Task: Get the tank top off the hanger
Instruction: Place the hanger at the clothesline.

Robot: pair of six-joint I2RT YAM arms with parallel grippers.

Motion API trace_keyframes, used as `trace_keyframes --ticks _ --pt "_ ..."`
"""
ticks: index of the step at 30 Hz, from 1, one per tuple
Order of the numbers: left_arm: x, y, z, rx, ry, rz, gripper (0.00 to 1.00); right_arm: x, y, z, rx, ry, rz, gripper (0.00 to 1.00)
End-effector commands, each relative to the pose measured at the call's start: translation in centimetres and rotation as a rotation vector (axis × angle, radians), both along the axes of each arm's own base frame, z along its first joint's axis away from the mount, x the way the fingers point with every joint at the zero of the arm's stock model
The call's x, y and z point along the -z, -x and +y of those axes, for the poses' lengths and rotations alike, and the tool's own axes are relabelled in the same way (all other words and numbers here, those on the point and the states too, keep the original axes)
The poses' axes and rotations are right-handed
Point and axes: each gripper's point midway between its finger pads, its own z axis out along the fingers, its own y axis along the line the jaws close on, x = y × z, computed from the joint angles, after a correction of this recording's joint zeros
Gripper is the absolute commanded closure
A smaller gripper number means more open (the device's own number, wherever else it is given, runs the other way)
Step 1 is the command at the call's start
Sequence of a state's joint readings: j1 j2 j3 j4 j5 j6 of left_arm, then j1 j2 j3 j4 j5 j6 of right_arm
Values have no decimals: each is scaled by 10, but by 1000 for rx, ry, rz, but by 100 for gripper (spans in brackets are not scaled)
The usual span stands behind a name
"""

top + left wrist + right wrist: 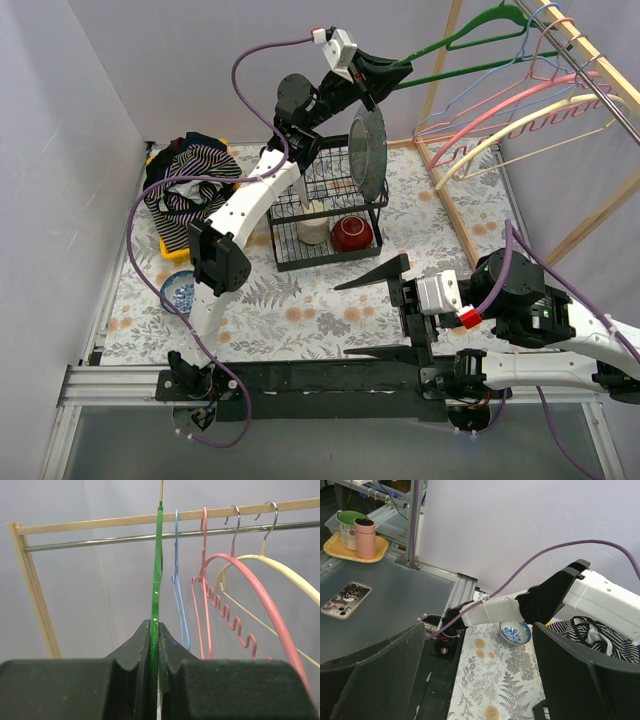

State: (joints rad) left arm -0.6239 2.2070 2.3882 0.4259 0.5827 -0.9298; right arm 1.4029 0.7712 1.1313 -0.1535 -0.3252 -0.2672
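Note:
The striped navy and white tank top [190, 185] lies crumpled on a yellow tray [160, 245] at the table's back left, off any hanger; its edge shows in the right wrist view [600, 637]. My left gripper [392, 68] is raised high and shut on the bare green hanger [470, 40], which is held up near the rail [590, 70], not yet hung on it. In the left wrist view the green hanger [157, 580] runs straight up from between the closed jaws past the rail [100, 542]. My right gripper [385, 315] is open and empty, high over the table's front.
Blue, pink, red and cream hangers [520, 110] hang on the wooden rack at the back right. A black wire dish rack [325, 215] holds a plate, a white cup and a red bowl [352, 233]. A blue patterned bowl [180, 292] sits front left.

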Motion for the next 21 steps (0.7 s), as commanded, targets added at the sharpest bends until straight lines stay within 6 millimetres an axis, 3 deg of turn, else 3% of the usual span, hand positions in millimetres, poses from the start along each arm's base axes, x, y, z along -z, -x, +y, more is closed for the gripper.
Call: trace_keyframes --ticks 1,3,9,15,21 --pt "-13 -7 2 -51 77 -44 100 -10 3 -4 -11 -39 0 5" --pt "-17 -6 0 -53 88 -52 100 -9 3 -4 -8 -40 -1 5" --pt "-2 -15 -6 -64 77 -33 100 -9 2 -8 -3 -42 -4 5" --pt "0 -16 -8 -57 79 -39 100 -8 2 -10 2 -44 -12 5" --pt "4 -7 -13 -21 48 -40 100 -9 2 -11 2 -47 -17 4"
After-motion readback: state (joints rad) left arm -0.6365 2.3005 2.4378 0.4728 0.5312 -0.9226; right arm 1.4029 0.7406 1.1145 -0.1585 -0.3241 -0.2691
